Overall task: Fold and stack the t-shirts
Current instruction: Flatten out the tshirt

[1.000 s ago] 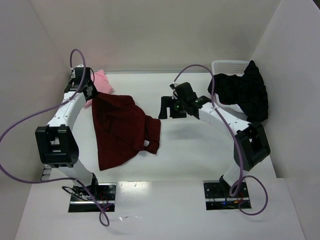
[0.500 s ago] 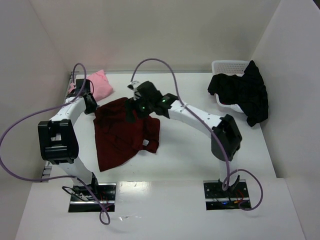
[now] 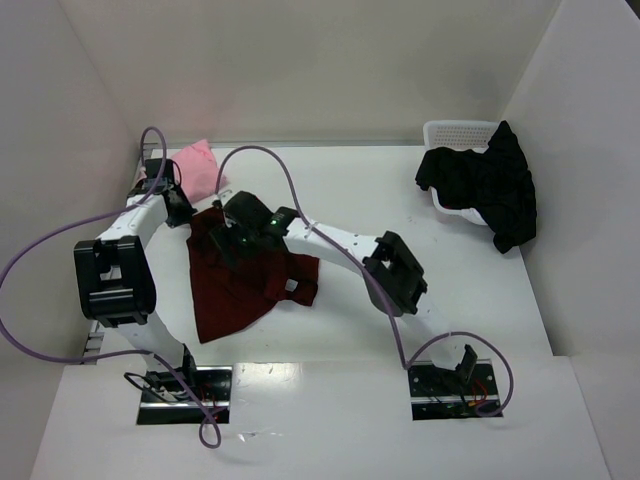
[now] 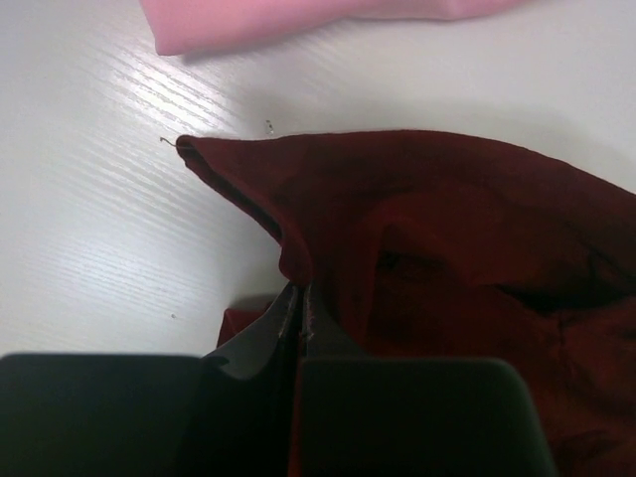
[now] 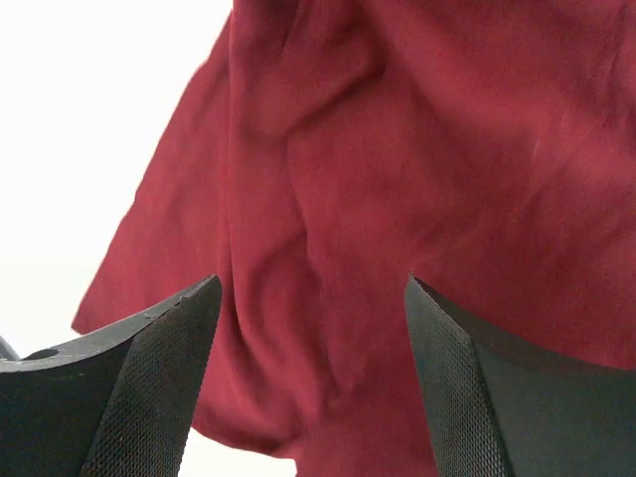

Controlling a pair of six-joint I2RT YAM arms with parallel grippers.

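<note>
- Two grippers work at the far end of the maroon t-shirt (image 3: 240,290), which lies crumpled on the left half of the table (image 3: 400,200). Its long axis runs roughly from the far side toward the near edge, with a bunched flap sticking out to the right.
- Clamped tight, the left gripper (image 3: 178,208) pinches the shirt's far-left corner. Its wrist view shows the fingers (image 4: 258,343) closed on a raised ridge of maroon cloth (image 4: 447,229).
- Reaching across from the right, the right gripper (image 3: 230,238) hangs over the shirt's far part, just beside the left one. Its jaws are spread wide and nothing is held between them.
- From the right wrist, maroon cloth (image 5: 397,149) fills the space directly beneath the fingertips (image 5: 189,318); I cannot tell whether they touch it.
- Judging from this, the coming move carries the right gripper further left: the cloth lies under the right gripper, and the pinched corner lies to its left.
- Apart from this, the pink t-shirt (image 3: 198,165) sits in the far-left corner just beyond the left gripper. The black t-shirt (image 3: 490,185) drapes over the basket (image 3: 455,130) far to the right.
</note>
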